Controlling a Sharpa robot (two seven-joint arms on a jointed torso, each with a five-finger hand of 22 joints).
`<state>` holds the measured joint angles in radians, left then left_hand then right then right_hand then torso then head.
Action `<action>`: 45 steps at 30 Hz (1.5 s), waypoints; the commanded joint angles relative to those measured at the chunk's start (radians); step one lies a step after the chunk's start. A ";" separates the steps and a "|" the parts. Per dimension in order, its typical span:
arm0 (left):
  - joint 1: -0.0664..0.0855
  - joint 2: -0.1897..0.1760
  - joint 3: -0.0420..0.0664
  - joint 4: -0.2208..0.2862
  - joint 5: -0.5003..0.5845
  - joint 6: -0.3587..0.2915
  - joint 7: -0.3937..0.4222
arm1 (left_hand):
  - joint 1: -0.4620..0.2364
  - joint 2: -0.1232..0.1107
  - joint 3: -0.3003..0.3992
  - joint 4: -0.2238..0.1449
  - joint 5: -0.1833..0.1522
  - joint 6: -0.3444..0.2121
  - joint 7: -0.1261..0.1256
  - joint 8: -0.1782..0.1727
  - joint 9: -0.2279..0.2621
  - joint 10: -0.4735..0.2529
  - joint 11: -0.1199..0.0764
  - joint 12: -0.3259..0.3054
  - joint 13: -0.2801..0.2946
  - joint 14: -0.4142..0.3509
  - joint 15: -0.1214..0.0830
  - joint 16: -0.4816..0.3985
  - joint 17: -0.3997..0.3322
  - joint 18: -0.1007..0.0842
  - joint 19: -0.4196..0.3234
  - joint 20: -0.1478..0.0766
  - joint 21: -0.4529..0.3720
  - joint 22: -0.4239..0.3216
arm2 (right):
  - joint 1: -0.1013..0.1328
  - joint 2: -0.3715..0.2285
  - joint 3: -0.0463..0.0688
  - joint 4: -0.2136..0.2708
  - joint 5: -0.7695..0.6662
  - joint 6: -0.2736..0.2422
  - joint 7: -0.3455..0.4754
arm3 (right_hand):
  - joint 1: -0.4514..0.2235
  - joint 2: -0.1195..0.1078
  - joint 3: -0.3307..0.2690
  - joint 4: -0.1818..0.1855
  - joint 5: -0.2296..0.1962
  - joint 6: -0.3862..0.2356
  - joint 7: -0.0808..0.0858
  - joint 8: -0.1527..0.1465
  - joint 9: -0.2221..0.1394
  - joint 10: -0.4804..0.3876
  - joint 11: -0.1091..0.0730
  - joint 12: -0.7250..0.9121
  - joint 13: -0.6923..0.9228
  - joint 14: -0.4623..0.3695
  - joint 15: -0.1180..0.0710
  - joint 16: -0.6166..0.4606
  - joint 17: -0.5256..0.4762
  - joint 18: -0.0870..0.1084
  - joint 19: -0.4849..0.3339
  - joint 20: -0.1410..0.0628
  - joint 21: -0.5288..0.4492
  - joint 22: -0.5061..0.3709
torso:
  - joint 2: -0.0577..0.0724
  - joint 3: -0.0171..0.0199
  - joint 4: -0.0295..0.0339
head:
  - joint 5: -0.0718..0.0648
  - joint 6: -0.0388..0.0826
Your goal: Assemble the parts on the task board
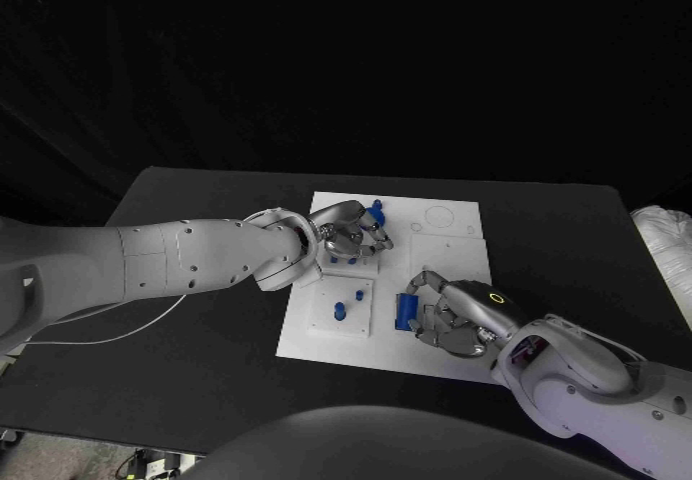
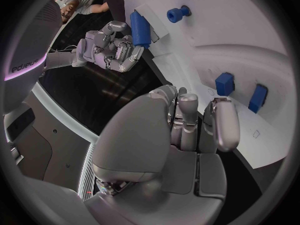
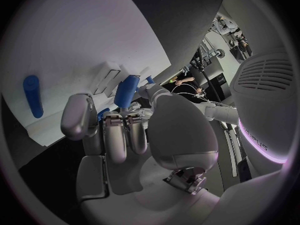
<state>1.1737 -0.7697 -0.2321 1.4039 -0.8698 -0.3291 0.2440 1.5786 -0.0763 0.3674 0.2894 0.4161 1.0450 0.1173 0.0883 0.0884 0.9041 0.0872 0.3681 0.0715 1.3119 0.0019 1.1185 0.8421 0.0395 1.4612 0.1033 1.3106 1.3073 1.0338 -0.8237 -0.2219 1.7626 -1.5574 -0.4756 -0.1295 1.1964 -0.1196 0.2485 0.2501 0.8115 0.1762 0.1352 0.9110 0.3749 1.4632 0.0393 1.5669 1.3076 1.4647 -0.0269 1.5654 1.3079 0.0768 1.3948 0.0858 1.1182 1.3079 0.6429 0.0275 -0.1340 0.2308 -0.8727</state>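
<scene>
The white task board (image 1: 325,340) lies mid-table. My right hand (image 1: 459,318) is at the board's near right side, and its fingers grip an upright blue block (image 1: 408,309) (image 3: 128,91) (image 2: 139,29) that stands by a white holder. My left hand (image 1: 351,232) hovers over the board's far left part with its fingers (image 2: 186,116) curled in and nothing seen between them. Just beyond its fingertips are a blue piece (image 1: 378,213) and two small blue parts (image 2: 225,82) (image 2: 257,97) on the board. A blue peg (image 2: 177,13) and a long blue piece (image 3: 32,95) lie on the white surface.
A raised white block (image 1: 346,318) on the board's near left carries two small blue pegs (image 1: 342,310). Circle outlines (image 1: 447,215) mark the board's far right corner. A white bundle (image 1: 666,250) sits at the table's right edge and a cable (image 1: 130,330) trails on the left.
</scene>
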 commanded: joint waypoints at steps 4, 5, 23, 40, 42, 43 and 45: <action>-0.001 0.001 0.001 0.002 0.003 0.017 -0.001 | 0.011 0.001 0.007 -0.002 -0.004 0.002 0.008 0.003 0.001 0.002 0.003 0.004 -0.001 -0.006 0.002 -0.004 -0.002 0.018 -0.003 0.004 -0.004 0.188 | -0.003 -0.003 0.000 0.006 -0.002 0.038 -0.008 | 0.000 -0.019 -0.041 -0.008 -0.313 -0.140 0.023 -0.170 -0.099 0.080 0.019 -0.017 0.239 0.106 0.019 0.005 0.263 0.019 -0.027 0.009 -0.051 0.133 | 0.000 -0.0002 0.0001 | 0.002 0.000; -0.001 0.001 0.001 0.002 0.003 0.018 -0.002 | 0.011 0.000 0.007 -0.001 -0.004 0.002 0.008 0.003 0.001 0.002 0.003 0.004 -0.001 -0.006 0.002 -0.004 -0.002 0.018 -0.003 0.004 -0.004 0.188 | -0.003 -0.003 0.000 0.007 -0.004 0.043 -0.012 | 0.004 -0.020 -0.055 -0.007 -0.354 -0.149 0.026 -0.228 -0.128 0.076 0.021 -0.019 0.237 0.106 0.021 0.005 0.263 0.021 -0.031 0.012 -0.060 0.131 | 0.000 -0.0003 -0.0002 | 0.002 0.000; -0.004 0.003 0.001 0.001 0.003 0.024 -0.005 | 0.011 0.000 0.007 -0.001 -0.004 0.002 0.008 0.003 0.001 0.002 0.003 0.004 -0.001 -0.006 0.002 -0.004 -0.002 0.018 -0.003 0.004 -0.004 0.188 | -0.008 -0.002 0.000 0.009 -0.038 0.053 -0.044 | 0.095 0.004 -0.130 0.021 -0.295 -0.037 0.029 -0.108 -0.151 0.071 0.025 -0.022 0.233 0.106 0.027 0.005 0.263 0.026 -0.038 0.020 -0.086 0.127 | 0.000 -0.0003 0.0004 | 0.000 0.000; -0.005 0.004 0.001 0.000 0.003 0.030 -0.010 | 0.010 0.000 0.009 -0.001 -0.004 0.001 0.009 0.003 0.001 0.001 0.004 0.004 -0.001 -0.008 0.002 -0.005 -0.004 0.017 -0.003 0.005 -0.004 0.188 | -0.011 0.013 0.000 -0.006 -0.044 0.042 -0.070 | 0.077 0.014 -0.115 0.023 -0.219 -0.033 0.026 -0.059 -0.139 0.075 0.022 -0.019 0.236 0.106 0.023 0.005 0.263 0.025 -0.034 0.017 -0.084 0.128 | 0.000 -0.0002 0.0005 | 0.004 0.000; -0.006 0.004 0.001 0.000 0.003 0.031 -0.011 | 0.010 0.000 0.009 -0.001 -0.004 0.001 0.009 0.003 0.001 0.001 0.004 0.004 -0.001 -0.008 0.002 -0.005 -0.004 0.017 -0.003 0.005 -0.004 0.188 | -0.012 0.014 0.000 -0.007 -0.049 0.037 -0.074 | 0.082 0.015 -0.111 0.017 -0.219 -0.036 0.026 -0.057 -0.139 0.074 0.022 -0.019 0.235 0.106 0.023 0.005 0.263 0.026 -0.034 0.017 -0.085 0.127 | 0.000 -0.0002 0.0003 | 0.005 0.000; -0.006 0.004 0.001 0.000 0.003 0.032 -0.011 | 0.010 0.000 0.009 -0.001 -0.004 0.001 0.009 0.003 0.001 0.001 0.004 0.004 -0.001 -0.008 0.002 -0.005 -0.004 0.017 -0.003 0.005 -0.004 0.188 | -0.012 0.014 0.000 -0.008 -0.051 0.036 -0.076 | 0.084 0.015 -0.109 0.015 -0.218 -0.037 0.026 -0.056 -0.139 0.075 0.022 -0.019 0.236 0.106 0.023 0.005 0.263 0.026 -0.034 0.017 -0.085 0.127 | 0.000 -0.0003 0.0004 | 0.004 0.000; -0.006 0.004 0.001 0.000 0.003 0.033 -0.012 | 0.010 0.000 0.009 -0.001 -0.004 0.001 0.009 0.003 0.001 0.001 0.004 0.004 -0.001 -0.008 0.002 -0.005 -0.004 0.017 -0.003 0.005 -0.004 0.188 | -0.012 0.015 0.000 -0.008 -0.055 0.032 -0.080 | 0.087 0.015 -0.108 0.012 -0.217 -0.038 0.026 -0.054 -0.139 0.074 0.022 -0.019 0.235 0.106 0.023 0.005 0.263 0.026 -0.034 0.017 -0.086 0.127 | 0.000 -0.0002 0.0004 | 0.004 0.000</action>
<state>1.1684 -0.7681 -0.2321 1.4021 -0.8698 -0.3144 0.2334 1.5786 -0.0763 0.3712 0.2856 0.4161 1.0450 0.1174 0.0883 0.0884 0.9041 0.0872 0.3680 0.0715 1.3119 0.0019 1.1186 0.8391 0.0395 1.4612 0.1032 1.3108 1.3073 1.0231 -0.8099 -0.2218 1.7547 -1.5876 -0.4411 -0.1918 1.2758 -0.1114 0.1387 0.2632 0.5960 0.1429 0.1322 0.8517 0.2344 1.4650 0.0592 1.5486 1.3074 1.4664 -0.0072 1.5654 1.3074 0.0923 1.3609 0.1091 1.0339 1.3074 0.6428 0.0271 -0.1335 0.2349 -0.8727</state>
